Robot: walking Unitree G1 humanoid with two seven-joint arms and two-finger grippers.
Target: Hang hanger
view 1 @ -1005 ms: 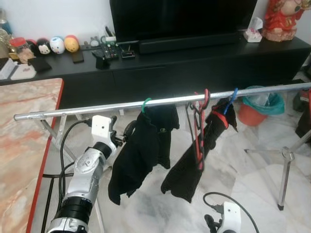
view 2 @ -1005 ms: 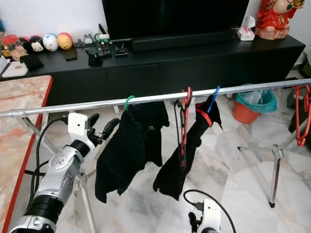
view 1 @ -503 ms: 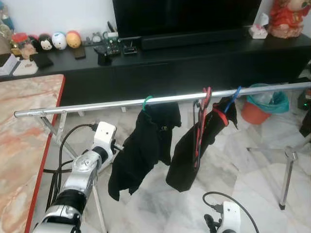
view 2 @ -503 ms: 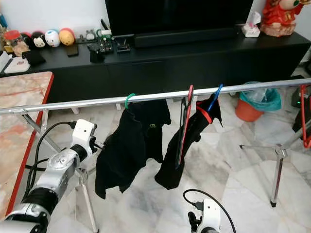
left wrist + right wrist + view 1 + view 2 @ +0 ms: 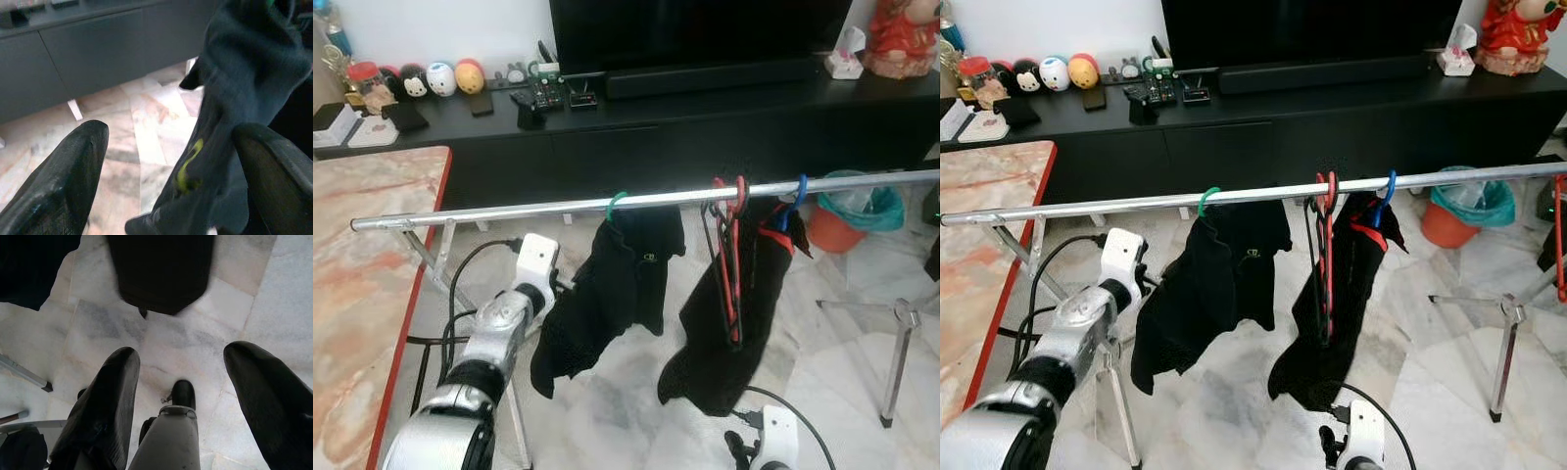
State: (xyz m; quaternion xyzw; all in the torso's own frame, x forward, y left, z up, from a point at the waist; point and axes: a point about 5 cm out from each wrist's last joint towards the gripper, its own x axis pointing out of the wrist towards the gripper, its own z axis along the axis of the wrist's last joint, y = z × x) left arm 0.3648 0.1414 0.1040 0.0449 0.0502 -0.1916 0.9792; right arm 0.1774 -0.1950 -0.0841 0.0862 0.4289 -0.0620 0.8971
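— Where was the hanger at that point?

— Already on the rail [image 5: 509, 211], which crossed the middle of the frame from left to right. The green hanger [image 5: 615, 205] had its hook over the bar just left of centre, with a black shirt [image 5: 612, 289] drooping from it. To the right of centre a red hanger [image 5: 732, 255] and a blue hanger [image 5: 797, 192] hung close together with a second dark garment [image 5: 724, 323].

— And the arms?

— The left gripper [image 5: 171, 166] sat in the lower left, below the rail and just beside the black shirt, jaws wide and holding nothing; the wrist view showed the cloth between the fingers [image 5: 73, 176] without a pinch. The right gripper [image 5: 181, 396] hung low at the bottom edge, idle, jaws spread wide over the marble floor [image 5: 195, 333].

— How would the hanger handle?

— I judged it light and stiff at the hook and neck, smooth enough to slide along the bar. The shirt was limp, so gripping cloth would only drag it sideways. The neck just under the hook looked the sound place to hold.

— Anything fragile?

— Nothing obvious; the rail's stand [image 5: 896, 333] looked thin, so a hard tug seemed unwise.
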